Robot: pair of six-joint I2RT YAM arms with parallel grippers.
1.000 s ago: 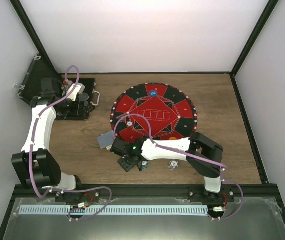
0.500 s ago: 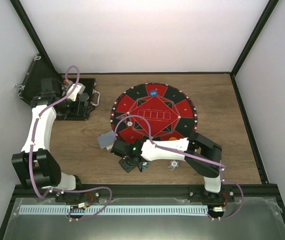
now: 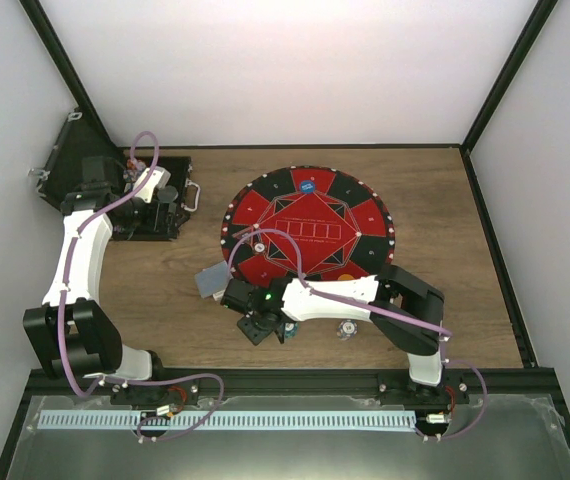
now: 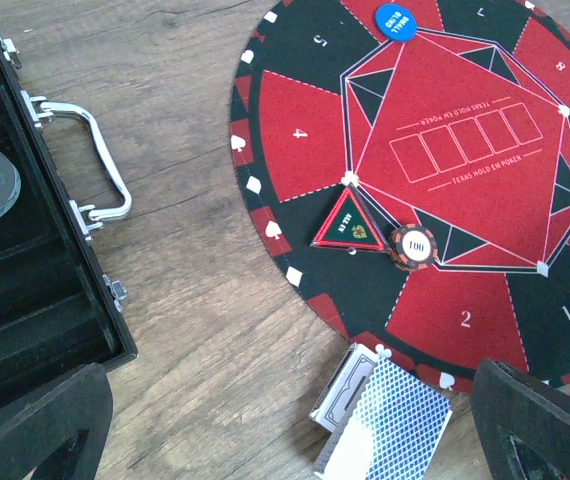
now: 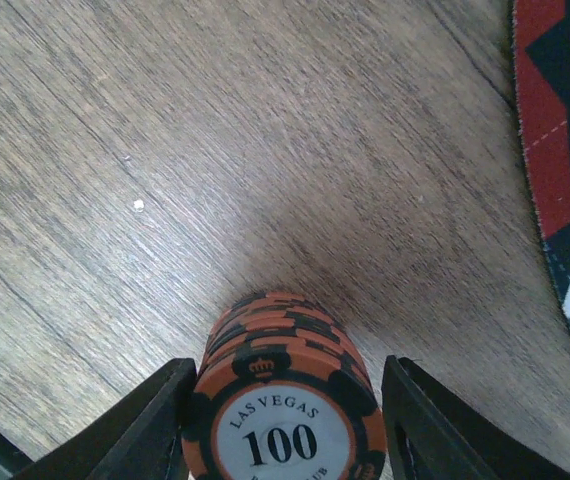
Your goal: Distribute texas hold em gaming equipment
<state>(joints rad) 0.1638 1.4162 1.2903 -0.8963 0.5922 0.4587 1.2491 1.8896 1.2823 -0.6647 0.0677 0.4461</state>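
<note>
Well, the wooden bench (image 3: 445,300) carries a round red-and-black mat (image 3: 310,225) near its middle, and a black case (image 4: 25,300) with a metal handle lies open off the mat's left side. The left claw (image 4: 285,425) hangs by the case's handle end, its fingers spread wide apart. The right claw (image 5: 285,425) is down low over the bench, just off the mat's near-left rim. A stack of orange-and-black chips (image 5: 280,390) stands on the wood squarely between its fingers (image 5: 145,430), which sit right against both sides of the stack. Whether they actually squeeze it I cannot tell. A pack of blue-backed cards (image 4: 390,420) lies on the bench just beside the mat's rim, near the right claw. On the mat, a red triangular marker (image 4: 350,222) and a single chip (image 4: 412,246) lie side by side, and a blue button (image 4: 396,18) rests near the far rim.
</note>
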